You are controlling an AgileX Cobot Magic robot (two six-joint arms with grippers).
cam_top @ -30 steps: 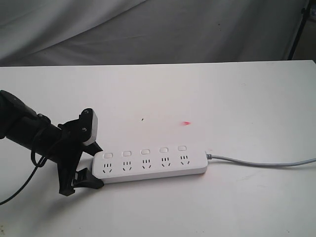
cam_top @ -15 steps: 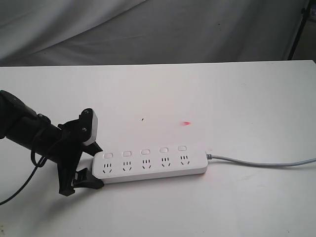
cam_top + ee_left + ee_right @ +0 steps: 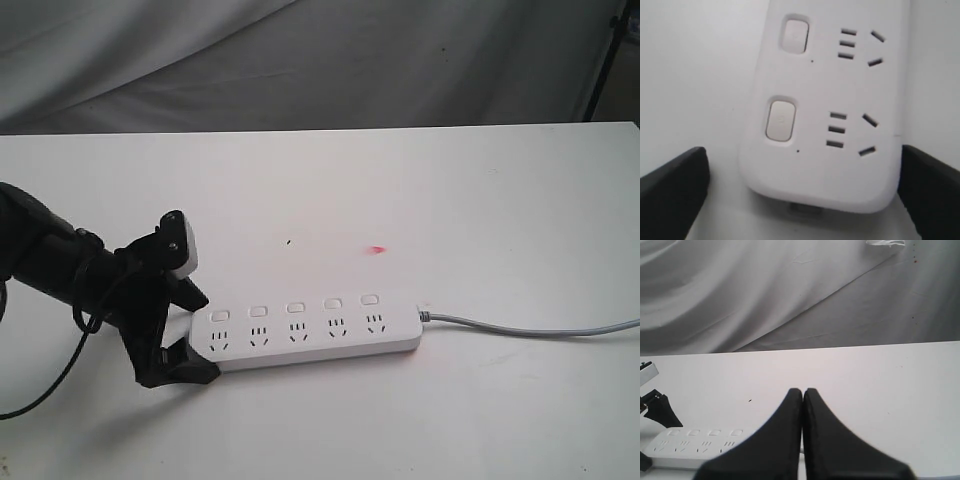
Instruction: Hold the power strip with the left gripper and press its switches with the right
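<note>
Near the front edge of the tabletop (image 3: 500,200), left of its middle: the power strip (image 3: 305,338). Lies flat, sockets up, long side roughly along that edge, right end angled slightly toward the back edge. Carries five switches (image 3: 294,307) in a row on the side facing the back edge, one by each socket. Trails a grey cord (image 3: 520,329) from the right end out toward the right edge.

At the strip's left end: the left gripper (image 3: 203,338). Straddles that end with jaws spread, one finger on the back side, the other on the front side. Has edged a little toward the strip since half a second ago, with the front finger now reaching slightly farther in along the strip's front side. Strip itself shifted very slightly to the right from the earlier pictures. Not clenched: in the left wrist view, leaves a clear band of bare table between one finger (image 3: 670,192) and the strip's rounded edge. Sits just beside the opposite edge with the other finger (image 3: 932,190); contact there impossible to tell.

Out of the exterior view altogether: the right gripper (image 3: 803,392). Pinched fully together, fingers pressed along their length, nothing between them. Hangs above the tabletop, well apart from the strip, facing the grey cloth (image 3: 790,300) behind the back edge.

Toward the middle of the tabletop, behind the strip: a small red spot (image 3: 376,249) and, nearby, a tiny dark speck (image 3: 289,241).
</note>
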